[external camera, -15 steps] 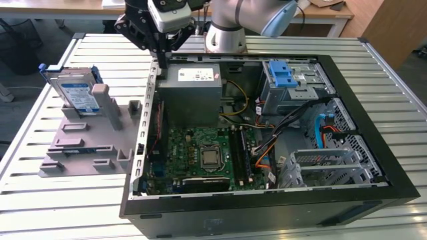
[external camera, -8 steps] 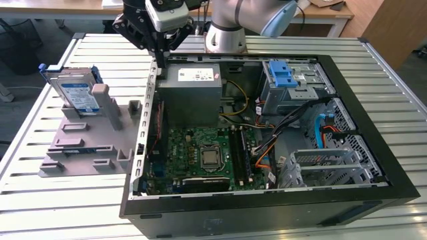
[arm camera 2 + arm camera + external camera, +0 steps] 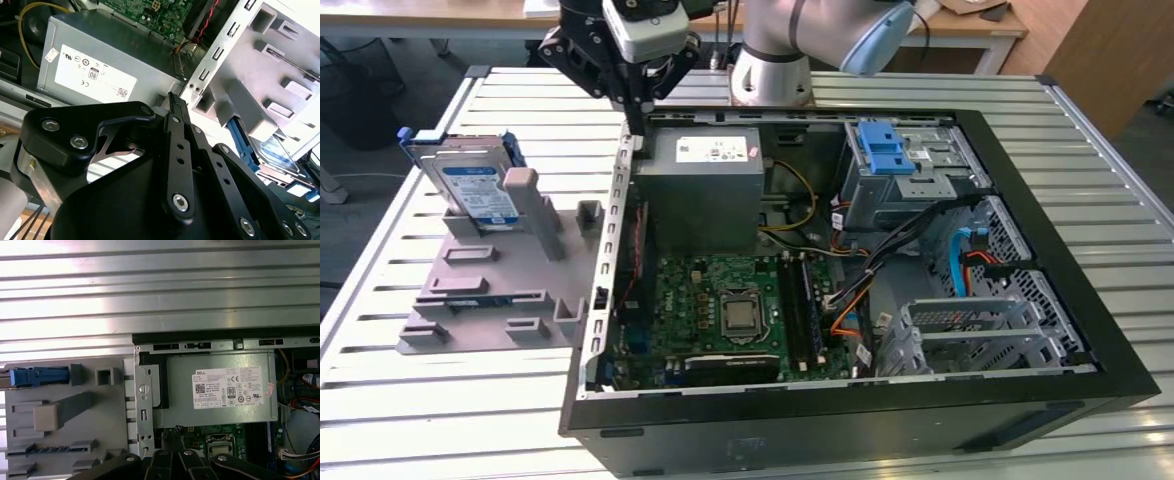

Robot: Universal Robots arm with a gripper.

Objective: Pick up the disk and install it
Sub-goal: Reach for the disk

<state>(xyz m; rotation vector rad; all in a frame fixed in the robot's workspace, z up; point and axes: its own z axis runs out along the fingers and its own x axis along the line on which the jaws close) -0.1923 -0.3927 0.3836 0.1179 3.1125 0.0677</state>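
Observation:
The disk, silver with a white-and-blue label and a blue bracket, stands on edge in a grey holder on the exterior view's left, beside the open computer case. In the second wrist view the disk leans in that holder, and the first wrist view catches the disk edge-on by its blue bracket. My gripper hangs shut and empty over the case's far corner near the holder, apart from the disk. Its black fingers meet in a thin line.
A grey power-supply box with a white sticker sits in the case just beside the gripper. A drive cage with a blue latch lies at the far side, and the motherboard and cables fill the middle. The slatted metal table surrounds everything.

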